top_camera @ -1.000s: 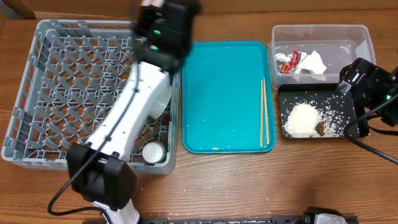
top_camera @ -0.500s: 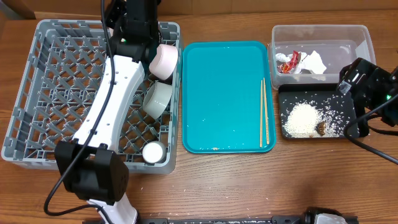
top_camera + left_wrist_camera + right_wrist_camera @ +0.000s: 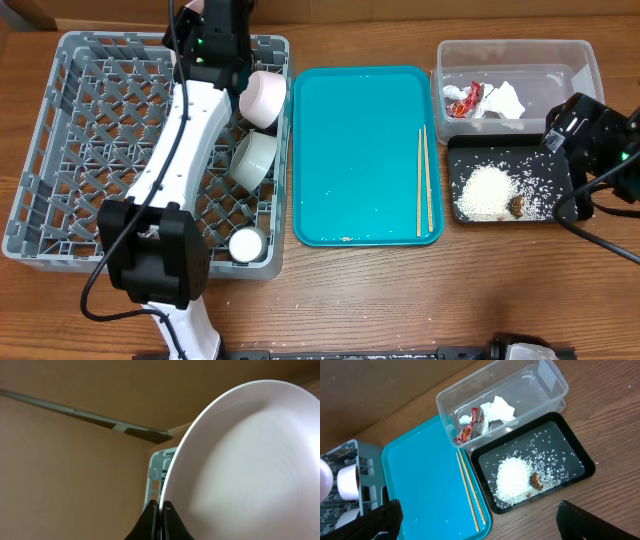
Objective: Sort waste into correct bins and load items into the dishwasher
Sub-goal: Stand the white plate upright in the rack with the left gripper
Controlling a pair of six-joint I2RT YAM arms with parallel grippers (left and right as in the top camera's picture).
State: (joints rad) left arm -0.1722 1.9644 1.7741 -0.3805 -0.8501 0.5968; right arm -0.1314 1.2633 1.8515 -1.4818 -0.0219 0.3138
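My left gripper [image 3: 161,510] is shut on the rim of the pale pink plate [image 3: 240,460]. It holds the plate [image 3: 265,97] on edge over the back right part of the grey dishwasher rack [image 3: 60,150]. A white bowl [image 3: 253,158] lies on its side in the rack and a small white cup [image 3: 246,243] stands at its front right corner. The chopsticks [image 3: 425,180] lie on the teal tray [image 3: 350,150]. My right gripper [image 3: 482,527] hangs open above the table, near the black tray [image 3: 580,460], which holds rice [image 3: 512,477] and a brown scrap [image 3: 536,481].
The clear tub [image 3: 590,60] at the back right holds the red-and-white wrapper [image 3: 465,98] and the white napkin [image 3: 503,100]. My left arm stretches diagonally across the rack from the front. Bare wooden table lies in front of the trays.
The left arm has swung to the left over the rack with the plate, uncovering the bowl and the rack's right side. The right arm has not moved.
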